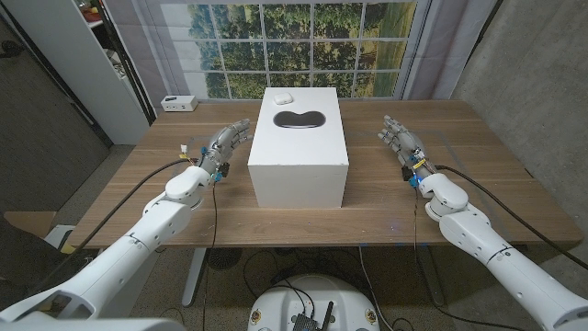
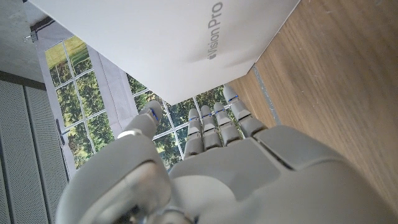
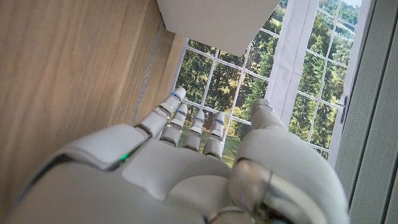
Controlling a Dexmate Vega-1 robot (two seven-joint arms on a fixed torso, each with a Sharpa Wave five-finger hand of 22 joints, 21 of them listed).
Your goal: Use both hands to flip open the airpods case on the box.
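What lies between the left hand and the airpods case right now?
In the head view, the white box's left wall and bare top lie between the left hand and the airpods case, which sits near the far edge.

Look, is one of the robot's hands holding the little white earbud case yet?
No, the case sits alone on the box, with the left hand and right hand down beside it.

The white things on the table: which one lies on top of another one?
The airpods case: it lies on top of the big white box, near its far edge. The small white device at the far left corner rests directly on the table.
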